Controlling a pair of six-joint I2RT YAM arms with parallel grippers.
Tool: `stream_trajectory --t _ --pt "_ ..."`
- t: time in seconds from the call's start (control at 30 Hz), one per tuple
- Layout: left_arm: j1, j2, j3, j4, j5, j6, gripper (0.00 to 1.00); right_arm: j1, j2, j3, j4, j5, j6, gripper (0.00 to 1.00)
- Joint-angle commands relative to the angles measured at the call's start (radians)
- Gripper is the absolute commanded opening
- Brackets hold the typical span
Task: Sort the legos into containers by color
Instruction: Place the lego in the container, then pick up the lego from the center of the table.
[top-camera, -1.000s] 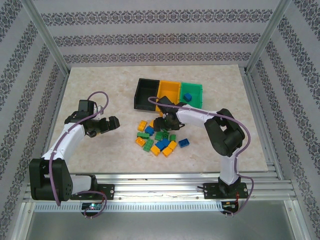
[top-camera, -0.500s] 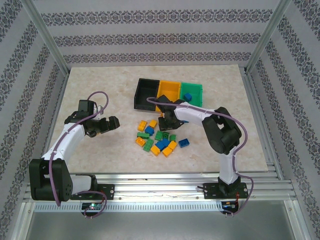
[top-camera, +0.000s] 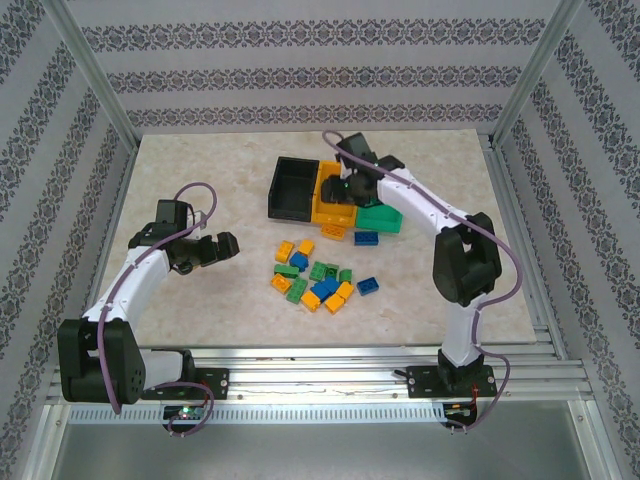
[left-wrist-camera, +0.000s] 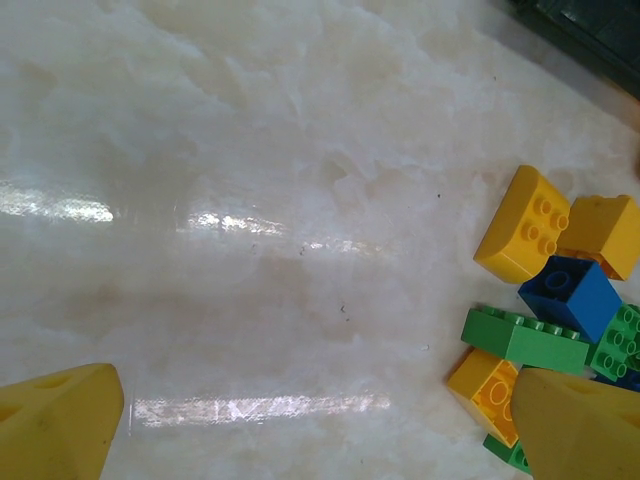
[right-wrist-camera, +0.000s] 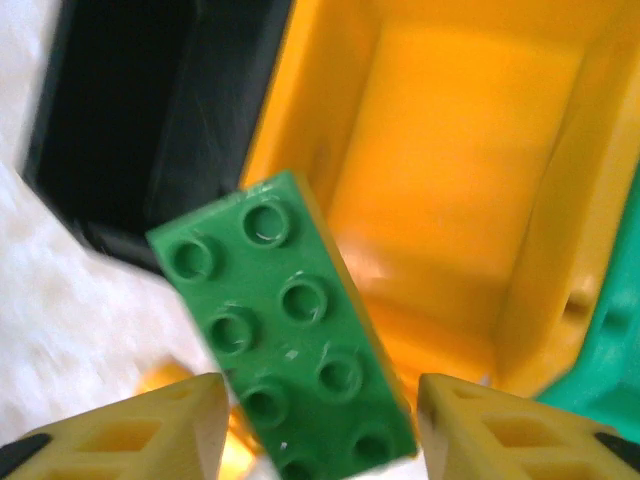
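1. Nearest, at the lower left of the top view, the left gripper (top-camera: 218, 248) hangs over bare table (top-camera: 200, 180). Its fingers (left-wrist-camera: 60, 425) are spread wide and hold nothing. In its wrist view the edge of the pile sits at the right of the frame.
2. Next out, at mid-frame, lies the pile (top-camera: 316, 280) of legos: yellow, green and blue bricks mixed together. We judge that most of the sorting is not yet done.
3. Just above the pile, a yellow brick (top-camera: 333, 232) and a blue brick (top-camera: 366, 238) lie loose on the table, close in front of the bins.
4. Farthest, the bins stand in a row, left to right: black bin (top-camera: 290, 185), yellow bin (top-camera: 328, 210), green bin (top-camera: 385, 218).
5. Over the yellow bin hovers the right gripper (right-wrist-camera: 318, 425), pinching a green brick (right-wrist-camera: 290, 320) with its studs towards the wrist camera. In that view the brick hangs above the yellow bin's lower left corner, and the green bin shows at the lower right edge.
6. We take the step in hand to be the carry of one green brick, with the drop not yet made.
7. The next move calls for lowering the brick into the yellow bin. There the fingers should part. Letting go here could put the brick onto a rim.
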Motion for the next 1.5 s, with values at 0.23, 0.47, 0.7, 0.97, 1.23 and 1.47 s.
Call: stream_trajectory --t 0.23,0.47,0.7,0.97,1.23,1.47 --pt "0.012 -0.021 0.004 -0.025 -0.023 0.012 0.99 0.065 -0.076 -0.217 0.017 -0.030 -0.020 0.60" --pt "0.013 0.039 0.030 -0.020 0.040 0.002 1.00 0.152 -0.161 -0.416 0.023 0.008 -0.009 0.60" --pt "0.011 0.033 0.018 -0.023 0.046 -0.002 1.00 0.219 -0.127 -0.429 0.021 0.023 -0.004 0.61" --pt "0.011 0.020 0.015 -0.030 0.014 0.003 1.00 0.254 -0.053 -0.304 0.031 -0.017 0.003 0.64" --pt "0.013 0.026 0.022 -0.027 0.016 0.003 1.00 0.244 0.070 -0.156 -0.009 -0.005 0.008 0.67" --pt "0.011 0.022 0.014 -0.025 0.026 0.003 1.00 0.242 0.141 -0.114 -0.006 0.001 0.032 0.68"
